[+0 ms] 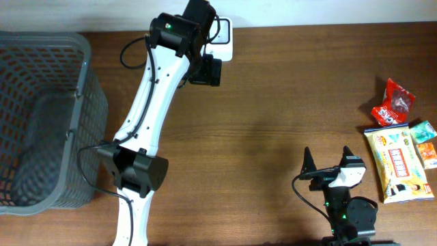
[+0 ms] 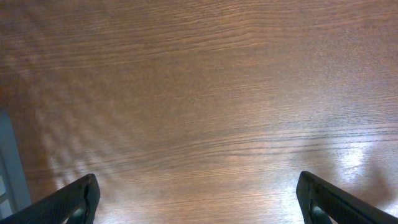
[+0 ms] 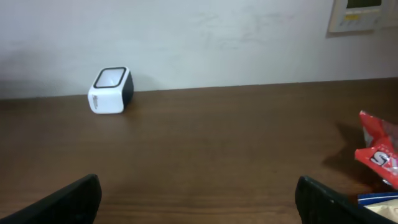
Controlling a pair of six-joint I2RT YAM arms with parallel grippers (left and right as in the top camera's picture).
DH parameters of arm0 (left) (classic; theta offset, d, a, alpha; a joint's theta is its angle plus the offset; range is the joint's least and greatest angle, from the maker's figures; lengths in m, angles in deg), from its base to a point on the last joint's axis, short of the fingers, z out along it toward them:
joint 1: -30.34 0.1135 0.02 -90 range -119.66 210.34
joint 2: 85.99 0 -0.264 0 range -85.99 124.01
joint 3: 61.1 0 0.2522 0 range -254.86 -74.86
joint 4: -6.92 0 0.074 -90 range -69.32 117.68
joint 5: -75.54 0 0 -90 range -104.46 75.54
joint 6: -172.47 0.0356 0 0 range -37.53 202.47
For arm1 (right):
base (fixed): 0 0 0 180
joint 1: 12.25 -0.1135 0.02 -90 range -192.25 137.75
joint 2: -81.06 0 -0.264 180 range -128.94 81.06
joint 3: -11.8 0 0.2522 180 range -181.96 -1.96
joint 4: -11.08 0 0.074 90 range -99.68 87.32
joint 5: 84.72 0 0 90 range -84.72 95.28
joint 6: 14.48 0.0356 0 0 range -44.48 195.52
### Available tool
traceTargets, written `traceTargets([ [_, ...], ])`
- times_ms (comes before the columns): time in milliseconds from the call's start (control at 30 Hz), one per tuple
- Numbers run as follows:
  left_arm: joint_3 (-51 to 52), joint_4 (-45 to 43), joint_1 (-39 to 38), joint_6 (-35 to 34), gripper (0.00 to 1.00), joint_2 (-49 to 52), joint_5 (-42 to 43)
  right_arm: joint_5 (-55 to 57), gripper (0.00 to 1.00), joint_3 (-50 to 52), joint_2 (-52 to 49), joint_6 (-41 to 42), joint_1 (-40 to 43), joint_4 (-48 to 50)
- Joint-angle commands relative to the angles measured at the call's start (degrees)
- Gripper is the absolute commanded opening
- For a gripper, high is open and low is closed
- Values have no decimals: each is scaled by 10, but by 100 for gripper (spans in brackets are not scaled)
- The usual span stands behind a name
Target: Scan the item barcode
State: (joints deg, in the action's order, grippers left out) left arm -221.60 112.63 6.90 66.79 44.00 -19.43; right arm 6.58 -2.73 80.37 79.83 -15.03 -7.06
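Observation:
The white barcode scanner (image 1: 224, 42) with a dark window stands at the table's far edge, partly under my left arm; the right wrist view shows the scanner (image 3: 111, 91) against the wall. Items lie at the right: a red snack packet (image 1: 394, 102), a yellow packet (image 1: 397, 164) and a small blue-and-orange packet (image 1: 425, 140). The red packet (image 3: 378, 155) also shows at the right edge of the right wrist view. My left gripper (image 1: 205, 70) (image 2: 198, 190) hangs open over bare wood beside the scanner. Left of the packets, my right gripper (image 1: 328, 160) (image 3: 199, 186) is open and empty.
A grey mesh basket (image 1: 85, 102) fills the table's left side. My left arm (image 1: 147, 109) stretches from the near edge up to the far edge. A beige wall panel (image 3: 360, 14) is mounted behind the table.

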Motion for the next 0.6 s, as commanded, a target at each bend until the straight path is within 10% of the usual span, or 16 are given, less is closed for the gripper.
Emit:
traceTargets([
  [0, 0, -1, 3, -5, 99, 3, -5, 7, 98, 5, 5, -36, -2, -3],
  [567, 0, -1, 2, -6, 99, 3, -5, 0, 99, 5, 5, -54, -2, -3],
])
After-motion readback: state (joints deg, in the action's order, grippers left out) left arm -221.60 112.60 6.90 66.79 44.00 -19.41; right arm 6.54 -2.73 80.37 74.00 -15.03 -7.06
